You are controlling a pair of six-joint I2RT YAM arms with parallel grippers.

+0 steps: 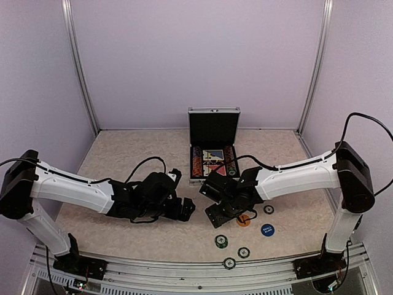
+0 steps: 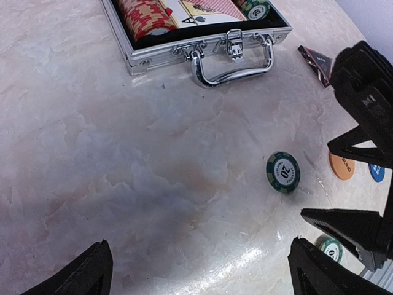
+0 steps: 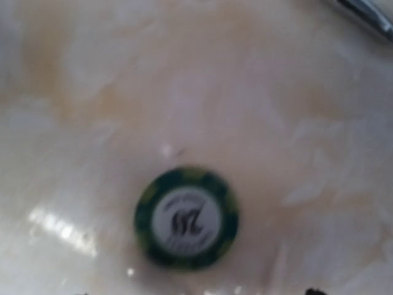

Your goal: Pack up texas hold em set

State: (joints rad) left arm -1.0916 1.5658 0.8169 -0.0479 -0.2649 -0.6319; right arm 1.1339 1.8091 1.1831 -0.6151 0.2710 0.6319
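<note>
Mid-frame before the open case (image 1: 213,144), the left tool (image 2: 202,270) spreads wide, the right tool (image 2: 319,181) stands parted beside a green chip (image 3: 186,218) on the tabletop (image 1: 123,160).

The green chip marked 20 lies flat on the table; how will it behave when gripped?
The green chip looks stiff and thin, so it probably will not bend. Flat on the glossy table, it may slide instead of lifting. On edge it would likely roll.
</note>
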